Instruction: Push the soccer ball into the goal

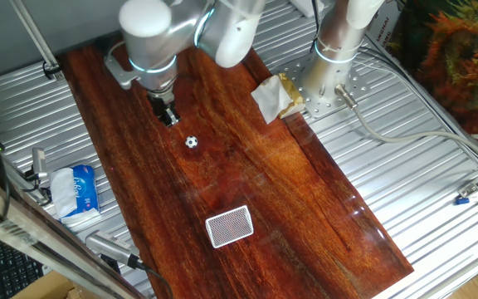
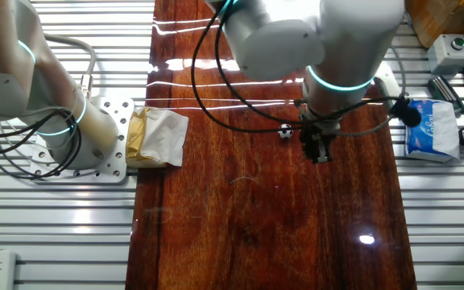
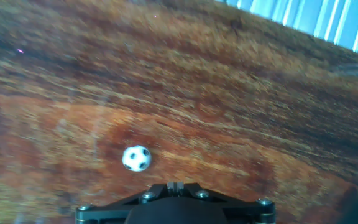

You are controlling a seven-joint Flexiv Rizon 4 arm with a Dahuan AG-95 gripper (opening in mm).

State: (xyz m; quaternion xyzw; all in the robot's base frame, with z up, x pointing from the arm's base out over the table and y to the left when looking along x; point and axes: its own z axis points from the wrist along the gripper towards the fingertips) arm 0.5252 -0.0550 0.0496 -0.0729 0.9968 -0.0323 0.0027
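Observation:
The soccer ball (image 1: pixel 191 142) is a tiny white ball with black patches on the dark wooden board. It also shows in the other fixed view (image 2: pixel 285 131) and in the hand view (image 3: pixel 136 158). The goal (image 1: pixel 229 226), a small white-framed netted box, lies on the board nearer the front edge, well apart from the ball. My gripper (image 1: pixel 171 118) hangs just behind the ball on the side away from the goal, with its jaws shut and nothing between them. In the other fixed view my gripper (image 2: pixel 319 153) is to the right of the ball. The goal is out of view there and in the hand view.
A blue-and-white tissue packet (image 1: pixel 77 189) lies on the metal slats left of the board. A crumpled paper-and-yellow bundle (image 1: pixel 276 97) sits by the second arm's base (image 1: pixel 326 87) at the board's right edge. Cables run over the slats at right.

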